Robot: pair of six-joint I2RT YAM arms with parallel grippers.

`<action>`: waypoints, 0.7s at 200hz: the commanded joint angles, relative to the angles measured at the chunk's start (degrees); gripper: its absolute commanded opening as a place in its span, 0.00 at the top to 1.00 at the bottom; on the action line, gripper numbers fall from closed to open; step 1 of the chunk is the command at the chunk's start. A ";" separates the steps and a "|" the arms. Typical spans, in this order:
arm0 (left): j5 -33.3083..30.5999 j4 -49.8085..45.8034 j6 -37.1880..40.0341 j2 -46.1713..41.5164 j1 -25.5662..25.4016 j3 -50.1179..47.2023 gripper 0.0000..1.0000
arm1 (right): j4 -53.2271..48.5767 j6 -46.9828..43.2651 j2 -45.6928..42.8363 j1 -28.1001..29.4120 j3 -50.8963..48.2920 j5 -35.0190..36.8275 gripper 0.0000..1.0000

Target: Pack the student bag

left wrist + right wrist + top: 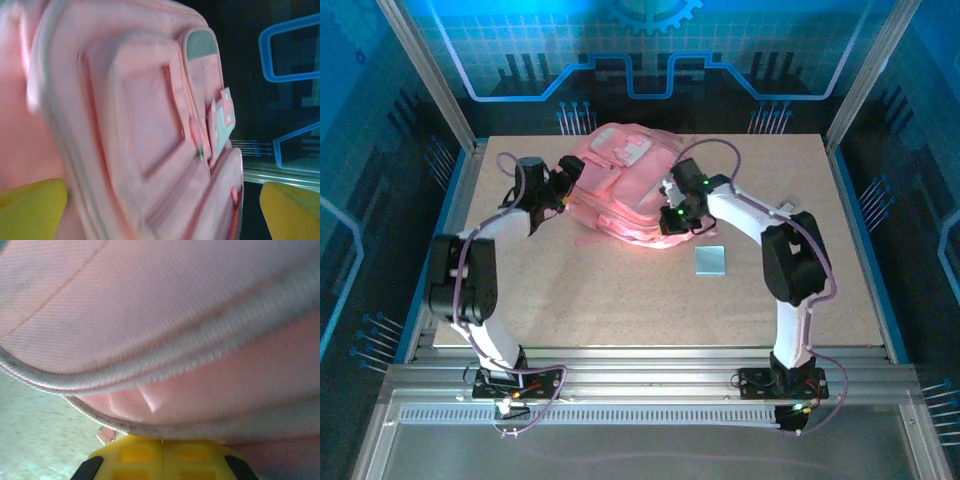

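Note:
The student bag [625, 180], pink with pale patches, lies at the far middle of the table [620, 300]. My left gripper [565, 190] is at the bag's left side. In the left wrist view it [160, 207] stands open, its yellow fingers [30, 207] wide apart at the bottom corners, and the bag's front pockets [145, 125] and a zip pull [199, 152] lie between and beyond them. My right gripper [672, 215] is at the bag's near right edge. Its yellow fingers [161, 450] are pressed together, and the bag's piped edge [165, 425] lies across their tips.
A pale blue square card [710, 260] lies flat on the table just right of the bag's near edge, beside the right arm. A small pink tab with a metal ring [106, 434] hangs under the bag's edge. Metal frame posts and rails border the table.

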 commanded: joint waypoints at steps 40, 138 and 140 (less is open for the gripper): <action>-8.67 6.76 -14.85 -11.26 -10.73 -17.74 0.01 | 0.19 1.33 5.05 6.13 11.66 -11.52 1.00; -6.18 26.36 -16.48 6.01 -13.08 -15.12 1.00 | -4.39 -1.75 -1.18 9.47 2.93 -0.13 1.00; -5.92 26.40 -16.39 5.99 -13.08 -15.05 1.00 | -4.90 -1.94 -1.22 9.36 2.86 0.54 1.00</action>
